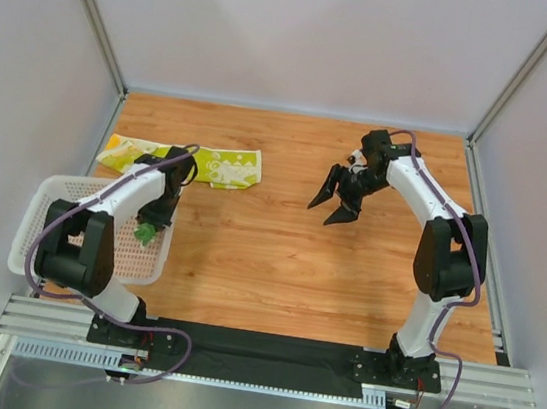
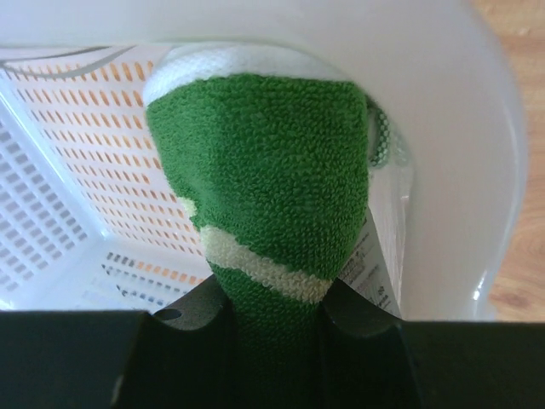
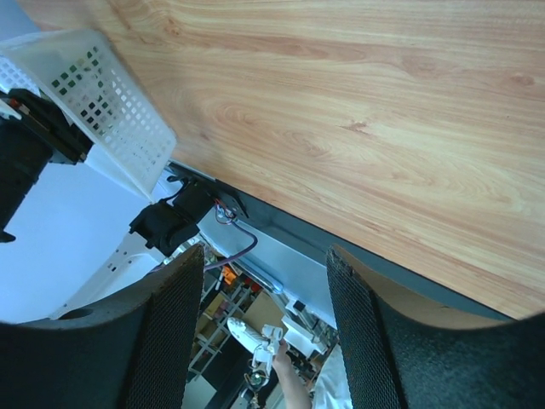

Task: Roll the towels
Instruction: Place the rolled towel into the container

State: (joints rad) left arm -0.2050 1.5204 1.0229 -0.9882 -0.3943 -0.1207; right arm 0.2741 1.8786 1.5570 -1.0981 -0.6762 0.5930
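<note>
We are in a robotics lab cell: left arm [image 1: 123, 195] and right arm [image 1: 426, 194] bolted to an aluminium rail [image 1: 492, 383], wooden table [image 1: 267, 254] boxed in by plain pale panels [image 1: 306, 37].

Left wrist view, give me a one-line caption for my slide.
Left end effector grips a green towel over the white basket.

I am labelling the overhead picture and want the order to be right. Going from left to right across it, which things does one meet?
First the white basket → dark green towel, held by the left gripper → right gripper. The lime-yellow towel spans too widely to place.
</note>
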